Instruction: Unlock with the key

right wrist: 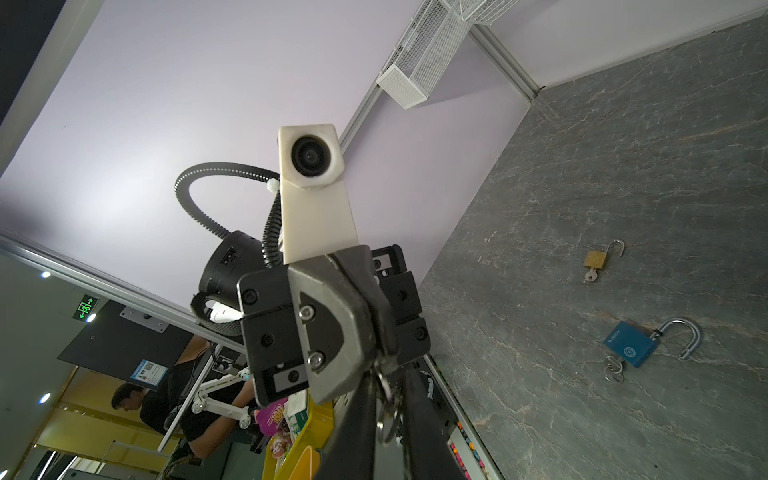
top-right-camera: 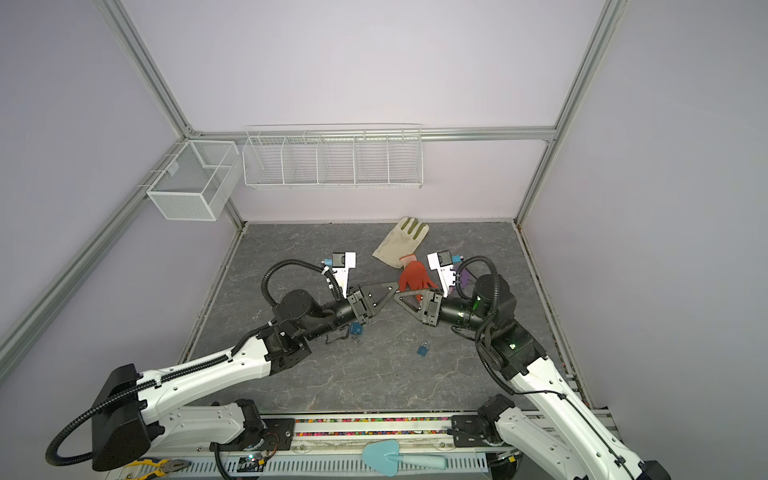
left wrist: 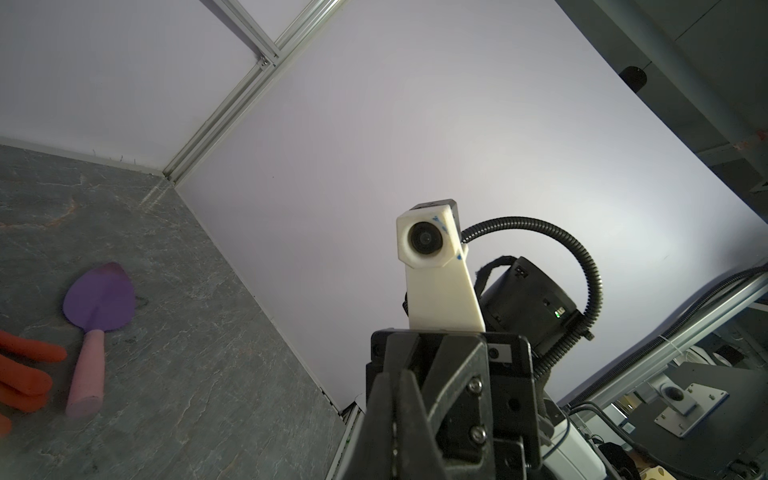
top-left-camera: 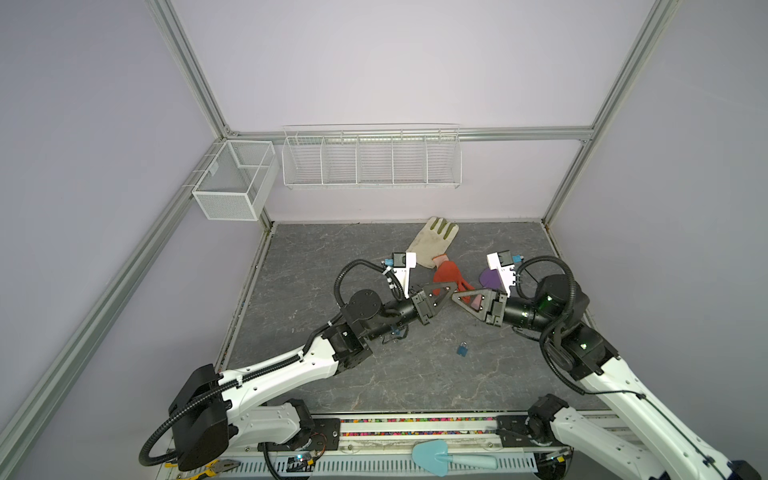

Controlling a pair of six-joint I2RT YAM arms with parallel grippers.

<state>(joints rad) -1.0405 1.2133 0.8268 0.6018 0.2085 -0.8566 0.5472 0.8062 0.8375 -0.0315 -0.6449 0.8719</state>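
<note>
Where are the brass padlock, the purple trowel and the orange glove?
brass padlock point(right wrist: 595, 259): right wrist view, on its body.
purple trowel point(left wrist: 99, 298): left wrist view, on its blade.
orange glove point(top-left-camera: 445, 275): in a top view, on its palm.

Blue padlock point(right wrist: 631, 343) flat on table point(right wrist: 582, 166), shackle open, key ring point(right wrist: 614, 371) at base.

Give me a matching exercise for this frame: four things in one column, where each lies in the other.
1 cream work glove
2 purple trowel with pink handle
3 light blue plastic trowel
4 yellow-handled pliers

A front slotted rail, left end
B back of the grey table
C front slotted rail, middle
D beside the red rubber glove

Pairs: 1-B, 2-D, 3-C, 4-A
</note>
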